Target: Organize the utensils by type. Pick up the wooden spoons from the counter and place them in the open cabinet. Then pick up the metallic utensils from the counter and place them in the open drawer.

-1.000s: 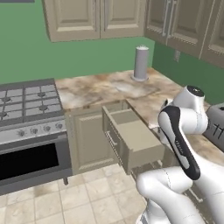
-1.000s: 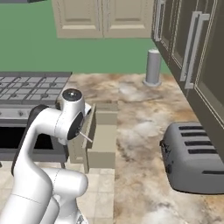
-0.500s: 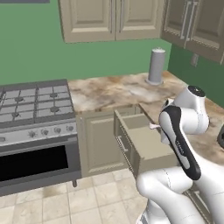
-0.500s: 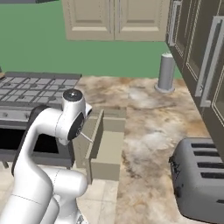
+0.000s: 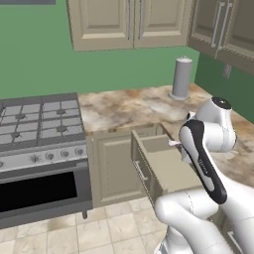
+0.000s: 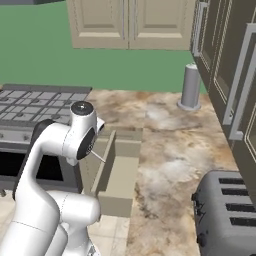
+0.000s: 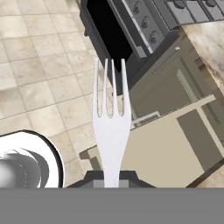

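Note:
My gripper (image 7: 111, 178) is shut on the handle of a grey metal fork (image 7: 111, 124), one of the metallic utensils. The fork's four tines point away from the hand, over the front corner of the open drawer (image 7: 175, 151). From the right base view the fork (image 6: 98, 156) shows as a thin sliver sticking out of the hand toward the drawer (image 6: 117, 172). From the left the drawer (image 5: 161, 161) stands pulled out of the counter (image 5: 129, 106), with my arm right beside it. The wooden spoons are out of view.
A gas stove with a dark oven door (image 5: 34, 149) stands left of the drawer. A grey cylinder (image 6: 191, 87) stands at the back of the counter. A grey toaster (image 6: 227, 212) sits near right. Dark wall cupboards with bar handles (image 6: 227, 65) hang at the right.
The whole scene has shifted in both base views, so the base has driven; the drawer now lies closer to the arm. The fork stays in my shut gripper.

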{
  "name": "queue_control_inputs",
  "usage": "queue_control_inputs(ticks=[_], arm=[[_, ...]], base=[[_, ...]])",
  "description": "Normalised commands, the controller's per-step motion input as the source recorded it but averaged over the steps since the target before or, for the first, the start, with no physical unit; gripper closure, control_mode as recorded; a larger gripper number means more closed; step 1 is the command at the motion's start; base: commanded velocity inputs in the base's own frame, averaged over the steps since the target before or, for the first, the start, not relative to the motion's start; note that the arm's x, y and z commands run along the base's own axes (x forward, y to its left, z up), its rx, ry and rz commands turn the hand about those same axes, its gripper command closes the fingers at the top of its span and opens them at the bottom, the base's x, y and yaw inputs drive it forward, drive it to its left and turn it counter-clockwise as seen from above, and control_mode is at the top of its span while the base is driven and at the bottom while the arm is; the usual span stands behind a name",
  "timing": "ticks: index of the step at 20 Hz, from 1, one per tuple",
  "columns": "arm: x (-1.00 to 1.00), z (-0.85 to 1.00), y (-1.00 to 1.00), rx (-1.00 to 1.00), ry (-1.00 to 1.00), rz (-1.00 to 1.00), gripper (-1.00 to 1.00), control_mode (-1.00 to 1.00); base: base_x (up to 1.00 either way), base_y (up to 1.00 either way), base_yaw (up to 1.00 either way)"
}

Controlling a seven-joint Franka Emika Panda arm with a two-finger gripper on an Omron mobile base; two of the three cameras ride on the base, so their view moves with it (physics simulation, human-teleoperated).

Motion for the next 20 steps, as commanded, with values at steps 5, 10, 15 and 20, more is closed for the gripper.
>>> queue_control_inputs(ticks=[5,10,15,20], arm=[[0.00,0.00,0.00,0.00,0.00,0.00,1.00,1.00],[0.00,0.00,0.00,0.00,0.00,0.00,1.00,1.00],[0.00,0.00,0.00,0.00,0.00,0.00,1.00,1.00],[0.00,0.00,0.00,0.00,0.00,0.00,1.00,1.00]], base=[[0.23,-0.18,0.00],[0.09,-0.06,0.00],[0.00,0.00,0.00],[0.02,0.00,0.00]])
